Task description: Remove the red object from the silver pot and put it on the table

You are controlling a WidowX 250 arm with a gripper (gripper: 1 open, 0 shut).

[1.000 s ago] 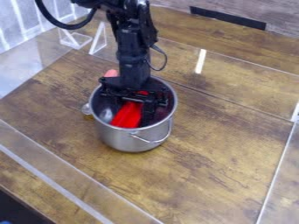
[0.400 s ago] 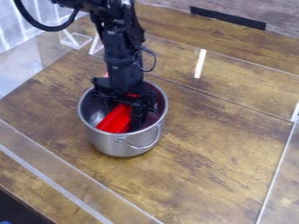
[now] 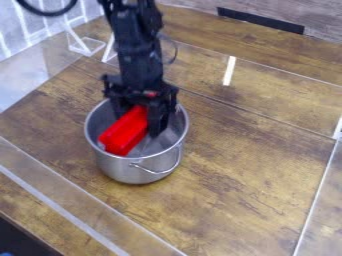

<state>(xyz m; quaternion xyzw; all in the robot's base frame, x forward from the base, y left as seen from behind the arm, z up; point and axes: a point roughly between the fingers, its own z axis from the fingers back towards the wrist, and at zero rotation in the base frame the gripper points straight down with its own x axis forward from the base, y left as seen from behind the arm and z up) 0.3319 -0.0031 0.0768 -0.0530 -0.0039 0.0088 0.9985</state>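
Observation:
The silver pot stands on the dark wooden table, left of the middle. My gripper points straight down over the pot's mouth, and its black fingers straddle the red object. This red block hangs tilted from the jaws. Its upper end is between the fingers and its lower end dips toward the pot's left rim. The gripper is shut on the block across its width. Part of the pot's inside is hidden behind the block and the fingers.
A short white strip lies on the table behind and to the right of the pot. Clear plastic walls border the table on the left, front and right. A black bar sits at the far edge.
The gripper has risen with the red block, which now sits higher and more tilted in the pot's mouth. The pot has shifted a little to the left and toward the front.

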